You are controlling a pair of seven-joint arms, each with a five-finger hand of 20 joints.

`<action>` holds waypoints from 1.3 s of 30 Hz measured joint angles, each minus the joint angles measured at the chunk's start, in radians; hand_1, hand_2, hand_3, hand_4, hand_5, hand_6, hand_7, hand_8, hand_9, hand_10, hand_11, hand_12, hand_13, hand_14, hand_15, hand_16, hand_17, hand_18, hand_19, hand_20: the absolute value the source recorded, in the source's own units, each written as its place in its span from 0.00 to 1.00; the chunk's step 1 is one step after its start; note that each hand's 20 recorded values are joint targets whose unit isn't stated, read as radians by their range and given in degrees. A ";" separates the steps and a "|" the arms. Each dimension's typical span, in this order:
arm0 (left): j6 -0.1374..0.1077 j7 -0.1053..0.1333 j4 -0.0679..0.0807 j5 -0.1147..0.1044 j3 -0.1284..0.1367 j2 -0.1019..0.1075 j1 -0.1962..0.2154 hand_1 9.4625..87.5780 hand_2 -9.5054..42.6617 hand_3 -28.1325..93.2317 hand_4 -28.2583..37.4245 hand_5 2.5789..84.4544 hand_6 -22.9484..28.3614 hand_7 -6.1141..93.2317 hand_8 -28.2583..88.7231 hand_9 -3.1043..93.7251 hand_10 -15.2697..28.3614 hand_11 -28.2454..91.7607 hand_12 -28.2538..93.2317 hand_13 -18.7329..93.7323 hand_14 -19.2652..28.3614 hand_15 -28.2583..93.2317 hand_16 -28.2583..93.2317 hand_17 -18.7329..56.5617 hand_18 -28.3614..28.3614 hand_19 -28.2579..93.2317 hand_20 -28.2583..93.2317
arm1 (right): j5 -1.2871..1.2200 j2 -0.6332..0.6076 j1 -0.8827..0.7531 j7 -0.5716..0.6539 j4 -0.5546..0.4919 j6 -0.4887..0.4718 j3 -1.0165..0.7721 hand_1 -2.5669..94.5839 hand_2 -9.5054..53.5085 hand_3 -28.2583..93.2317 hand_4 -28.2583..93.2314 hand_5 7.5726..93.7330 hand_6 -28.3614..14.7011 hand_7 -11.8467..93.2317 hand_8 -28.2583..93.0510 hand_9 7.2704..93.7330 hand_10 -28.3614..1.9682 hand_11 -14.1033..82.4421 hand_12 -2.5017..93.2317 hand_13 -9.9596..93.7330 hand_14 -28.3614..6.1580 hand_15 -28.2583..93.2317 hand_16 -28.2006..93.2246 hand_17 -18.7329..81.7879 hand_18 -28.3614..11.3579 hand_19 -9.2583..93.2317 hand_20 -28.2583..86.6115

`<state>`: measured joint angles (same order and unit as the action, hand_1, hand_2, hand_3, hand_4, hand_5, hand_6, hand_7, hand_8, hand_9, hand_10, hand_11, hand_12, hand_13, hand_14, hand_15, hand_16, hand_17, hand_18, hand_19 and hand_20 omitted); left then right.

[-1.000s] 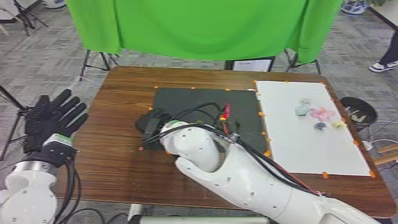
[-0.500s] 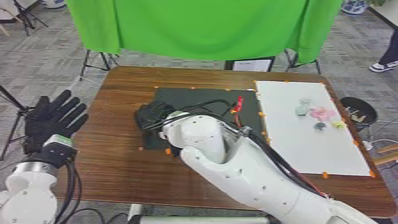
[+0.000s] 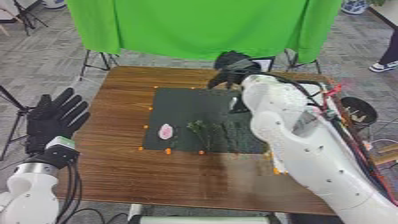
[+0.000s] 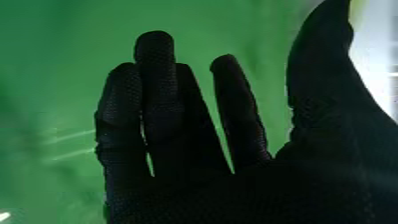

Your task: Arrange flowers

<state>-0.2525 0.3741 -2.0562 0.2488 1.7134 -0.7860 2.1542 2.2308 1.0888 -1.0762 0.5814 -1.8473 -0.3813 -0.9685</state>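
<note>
On the big brown wooden table [image 3: 115, 185] a flat dark mat [image 3: 182, 107] is laid, and past its far edge the right hand in a black glove [image 3: 236, 63] is held up with straight, empty fingers, while the left hand in a black glove [image 3: 55, 117] is held beside the table, spread wide. On the mat, thin green leafy stems [image 3: 200, 131] look light and bendy, best pinched low down; the small pink oval bloom [image 3: 166, 131] beside them looks soft, easily squashed, best lifted gently by its sides.

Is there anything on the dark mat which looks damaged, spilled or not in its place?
Nothing stands out: the pink bloom and the green sprigs lie side by side on the dark mat.
</note>
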 measured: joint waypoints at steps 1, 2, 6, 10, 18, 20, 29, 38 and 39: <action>0.001 0.002 -0.001 0.000 0.000 0.001 -0.001 0.17 0.50 0.78 0.00 0.46 0.64 0.14 0.20 0.36 0.71 0.36 0.34 0.34 0.73 0.45 0.19 0.15 0.76 0.49 0.30 | -0.001 -0.031 -0.011 0.008 -0.004 -0.004 -0.026 0.41 0.00 0.82 0.00 0.47 0.54 0.26 0.14 0.48 0.36 0.25 0.19 0.57 0.33 0.66 0.43 0.46 0.09 0.83 0.60; 0.001 0.004 -0.003 0.000 0.000 0.001 -0.002 0.17 0.50 0.78 0.00 0.46 0.64 0.14 0.20 0.36 0.71 0.36 0.34 0.34 0.73 0.45 0.20 0.15 0.76 0.49 0.30 | -0.001 -0.061 -0.025 0.011 -0.008 -0.009 -0.053 0.41 0.00 0.82 0.00 0.47 0.54 0.26 0.14 0.47 0.36 0.25 0.19 0.57 0.33 0.66 0.43 0.46 0.09 0.83 0.60; 0.001 0.014 -0.013 0.000 0.000 0.001 -0.001 0.17 0.50 0.78 0.00 0.46 0.65 0.14 0.20 0.36 0.71 0.36 0.34 0.34 0.74 0.45 0.20 0.15 0.76 0.49 0.31 | 0.001 -0.172 -0.104 0.033 -0.028 -0.029 -0.170 0.43 0.00 0.82 0.00 0.47 0.54 0.26 0.14 0.47 0.37 0.25 0.19 0.57 0.33 0.66 0.43 0.46 0.10 0.83 0.60; 0.001 0.024 -0.018 -0.001 0.003 0.000 0.007 0.17 0.50 0.78 0.00 0.46 0.65 0.14 0.20 0.36 0.72 0.36 0.34 0.34 0.74 0.46 0.20 0.15 0.76 0.49 0.31 | -0.020 -0.240 -0.205 0.097 -0.052 -0.043 -0.294 0.47 0.00 0.82 0.00 0.49 0.56 0.27 0.14 0.49 0.42 0.26 0.19 0.58 0.35 0.66 0.43 0.46 0.10 0.83 0.60; 0.000 0.036 -0.023 -0.001 0.014 -0.002 0.027 0.17 0.49 0.79 0.00 0.46 0.65 0.14 0.20 0.37 0.70 0.37 0.34 0.35 0.73 0.46 0.20 0.16 0.76 0.49 0.31 | 0.020 -0.338 -0.407 0.114 -0.100 -0.044 -0.416 0.55 0.00 0.84 0.00 0.56 0.60 0.28 0.13 0.54 0.51 0.27 0.18 0.62 0.41 0.64 0.44 0.48 0.11 0.84 0.60; 0.000 0.036 -0.023 -0.001 0.014 -0.003 0.027 0.17 0.49 0.79 0.00 0.46 0.65 0.14 0.20 0.37 0.70 0.37 0.34 0.35 0.73 0.46 0.20 0.16 0.76 0.49 0.31 | 0.016 -0.340 -0.448 0.124 -0.103 -0.051 -0.437 0.55 0.00 0.83 0.00 0.56 0.60 0.28 0.13 0.54 0.52 0.26 0.18 0.62 0.41 0.64 0.44 0.48 0.12 0.84 0.60; 0.000 0.029 -0.030 0.002 0.029 -0.009 0.040 0.18 0.48 0.79 0.00 0.46 0.65 0.15 0.19 0.37 0.71 0.37 0.34 0.35 0.73 0.46 0.19 0.16 0.76 0.49 0.31 | -0.048 -0.318 -0.496 0.187 -0.105 -0.160 -0.451 0.58 0.00 0.83 0.00 0.53 0.60 0.26 0.13 0.53 0.55 0.26 0.17 0.63 0.44 0.62 0.48 0.48 0.12 0.84 0.59; 0.000 0.026 -0.030 0.003 0.029 -0.010 0.040 0.19 0.48 0.79 0.00 0.47 0.65 0.15 0.19 0.37 0.72 0.38 0.34 0.35 0.74 0.47 0.19 0.16 0.76 0.49 0.31 | -0.068 -0.311 -0.504 0.204 -0.089 -0.096 -0.459 0.61 0.00 0.81 0.00 0.51 0.60 0.27 0.13 0.50 0.57 0.26 0.16 0.64 0.47 0.60 0.51 0.49 0.14 0.85 0.59; 0.000 0.026 -0.030 0.003 0.029 -0.011 0.040 0.19 0.48 0.79 0.00 0.47 0.65 0.15 0.19 0.37 0.72 0.38 0.34 0.35 0.74 0.47 0.19 0.16 0.76 0.49 0.31 | -0.066 -0.311 -0.506 0.204 -0.086 -0.082 -0.460 0.61 0.00 0.81 0.00 0.51 0.60 0.27 0.13 0.50 0.58 0.26 0.16 0.64 0.47 0.60 0.51 0.49 0.14 0.85 0.59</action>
<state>-0.2522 0.3999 -2.0863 0.2522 1.7426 -0.7969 2.1937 2.1648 0.7783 -1.5820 0.7857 -1.9338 -0.4630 -1.4285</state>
